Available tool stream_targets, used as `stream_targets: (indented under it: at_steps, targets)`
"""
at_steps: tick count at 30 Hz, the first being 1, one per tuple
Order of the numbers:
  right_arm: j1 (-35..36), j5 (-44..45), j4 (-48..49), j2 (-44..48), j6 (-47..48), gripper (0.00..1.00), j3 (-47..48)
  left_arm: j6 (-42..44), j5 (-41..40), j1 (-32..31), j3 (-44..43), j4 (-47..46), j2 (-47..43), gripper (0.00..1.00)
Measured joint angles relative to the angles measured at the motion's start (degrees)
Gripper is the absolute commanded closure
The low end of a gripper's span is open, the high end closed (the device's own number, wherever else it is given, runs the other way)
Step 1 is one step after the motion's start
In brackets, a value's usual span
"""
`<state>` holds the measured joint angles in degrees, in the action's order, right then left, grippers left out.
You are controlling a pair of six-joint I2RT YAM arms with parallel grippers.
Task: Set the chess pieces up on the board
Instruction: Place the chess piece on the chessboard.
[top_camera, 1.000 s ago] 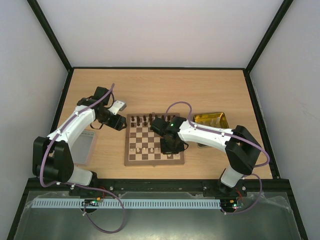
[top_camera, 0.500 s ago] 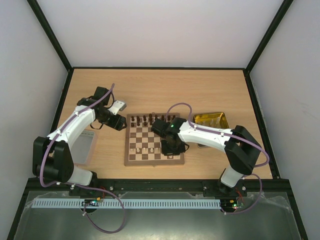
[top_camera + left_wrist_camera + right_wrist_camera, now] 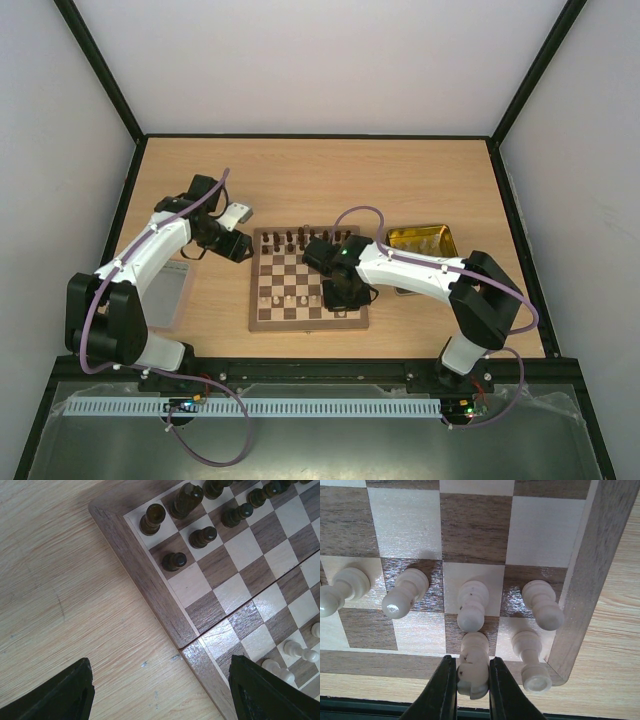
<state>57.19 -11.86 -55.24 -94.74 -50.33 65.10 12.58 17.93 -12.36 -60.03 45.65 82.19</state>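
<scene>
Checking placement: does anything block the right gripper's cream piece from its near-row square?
Nothing visible. The right gripper holds the piece over the board's near row; a corner piece stands beside it, a pawn ahead.

One board (image 3: 300,272). The right wrist view shows six cream pieces (image 3: 472,605), four in a row and two more toward 6 o'clock. The left wrist view shows at least six dark pieces (image 3: 202,536). One yellow tray (image 3: 422,240) lies at the board's 3 o'clock and one grey lid (image 3: 170,292) at its 9 o'clock.

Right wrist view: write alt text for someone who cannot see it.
Two dark fingers clamp a cream chess piece at the board's edge row, beside another cream piece in the corner. Four cream pawns line the next row.
</scene>
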Motion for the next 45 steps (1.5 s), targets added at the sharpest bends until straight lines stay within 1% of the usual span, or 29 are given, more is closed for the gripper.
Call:
stream_targets:
  at_steps: [23, 24, 27, 28, 38, 45]
  targets:
    - [0.0, 0.0, 0.0, -0.9, 0.9, 0.9, 0.9, 0.0, 0.0, 0.0, 0.0, -0.1, 0.0, 0.25]
    - [0.0, 0.0, 0.0, -0.9, 0.9, 0.89, 0.9, 0.0, 0.0, 0.0, 0.0, -0.1, 0.0, 0.25]
    - [0.0, 0.0, 0.0, -0.9, 1.0, 0.76, 0.9, 0.0, 0.0, 0.0, 0.0, -0.1, 0.0, 0.25]
    - [0.0, -0.1, 0.0, -0.9, 1.2, 0.75, 0.9, 0.0, 0.0, 0.0, 0.0, -0.1, 0.0, 0.25]
    - [0.0, -0.1, -0.1, -1.2, 1.5, 0.74, 1.2, 0.0, 0.0, 0.0, 0.0, -0.1, 0.0, 0.25]
    - [0.0, 1.2, -1.7, -1.2, 1.7, 0.74, 4.2, 0.0, 0.0, 0.0, 0.0, -0.1, 0.0, 0.25]
